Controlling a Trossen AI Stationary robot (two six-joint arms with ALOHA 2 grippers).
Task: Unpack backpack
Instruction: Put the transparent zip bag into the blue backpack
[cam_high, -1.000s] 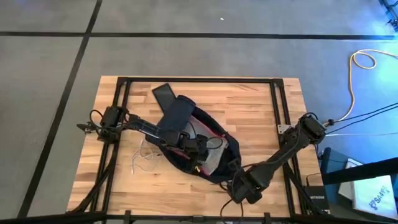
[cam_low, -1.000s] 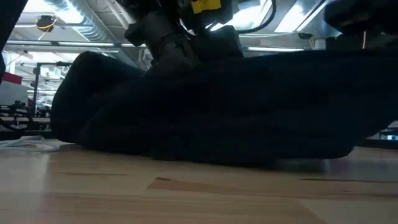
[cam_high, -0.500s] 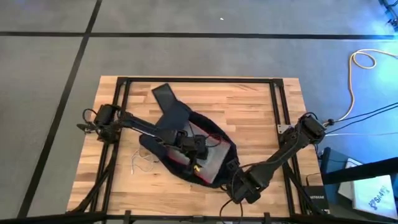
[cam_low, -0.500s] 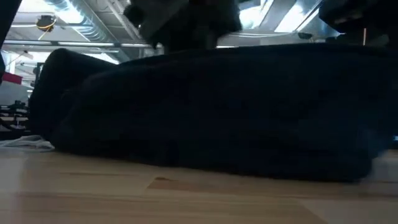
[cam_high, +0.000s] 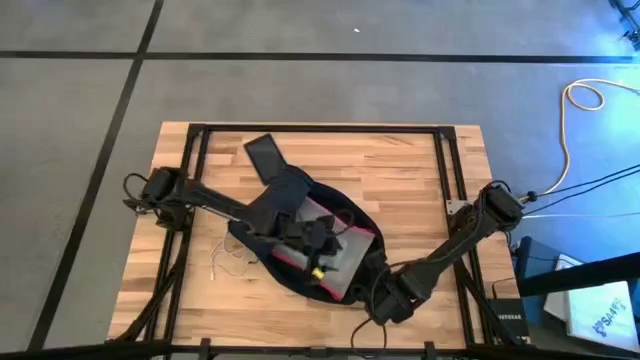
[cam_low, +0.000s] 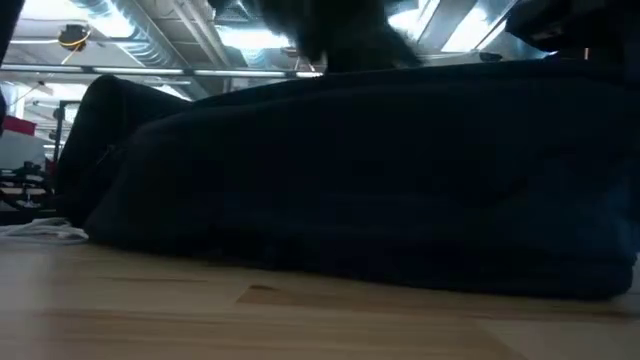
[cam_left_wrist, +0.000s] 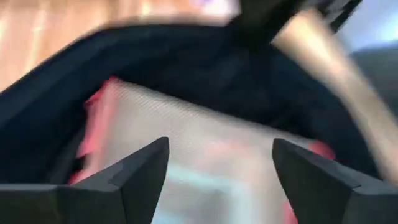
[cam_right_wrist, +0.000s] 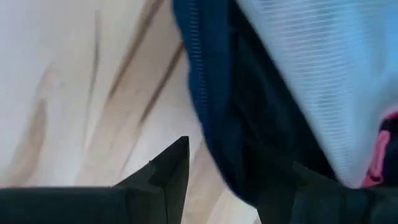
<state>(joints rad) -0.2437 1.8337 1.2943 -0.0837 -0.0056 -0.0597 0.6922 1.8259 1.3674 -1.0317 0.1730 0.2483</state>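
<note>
Backpack (cam_high: 300, 200): dark navy, lying open near the middle of the surface (cam_high: 420, 180), mouth turned toward the near edge. A clear red-edged pouch (cam_high: 338, 262) shows inside the opening.

Left gripper (cam_high: 322, 252): reaching over the bag into its opening, above the pouch; in the left wrist view its fingers (cam_left_wrist: 140, 177) stand wide apart with the pouch between and beyond them, nothing held.

Right gripper (cam_high: 375, 290): low at the bag's near right rim; in the right wrist view the navy rim fabric lies between its fingers (cam_right_wrist: 171, 177), which stand open around it, though the far finger is mostly hidden.

Change from a second ago: the bag is in about the same place, its flap still meeting the dark flat slab (cam_high: 265, 156); the left arm's base joint has swung outward; more of the pouch is exposed.

Surface: pale wood planks with a black frame; a white cord (cam_high: 228, 258) lies just left of the bag.

Room: grey carpet with dark lines, a yellow cable (cam_high: 580, 100) on the floor at right; the low view shows ceiling lights behind the bag's bulk.
</note>
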